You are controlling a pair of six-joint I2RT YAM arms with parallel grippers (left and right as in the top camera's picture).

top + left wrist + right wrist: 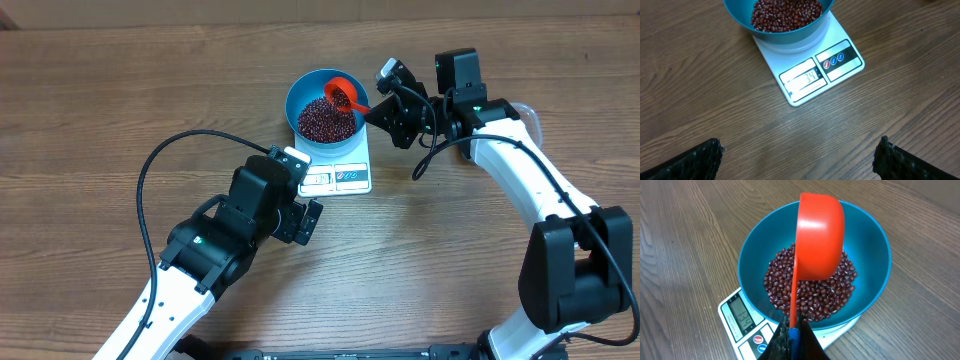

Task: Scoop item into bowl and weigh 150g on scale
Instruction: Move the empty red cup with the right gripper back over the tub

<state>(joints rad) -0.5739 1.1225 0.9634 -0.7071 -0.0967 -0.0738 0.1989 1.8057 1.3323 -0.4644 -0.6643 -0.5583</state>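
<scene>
Small dark red beans (777,282) looked light and rolly; my right gripper (792,330) pinched the red plastic scoop (820,235) by its handle, left gripper (797,150) was wide open.

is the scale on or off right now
On. In the left wrist view the scale has dark digits lit in its display, with the bowl of beans sitting on it.

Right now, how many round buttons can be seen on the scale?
3 buttons in a short row on the scale beside its display: one nearest the display, one in the middle, one at the outer end.
</scene>
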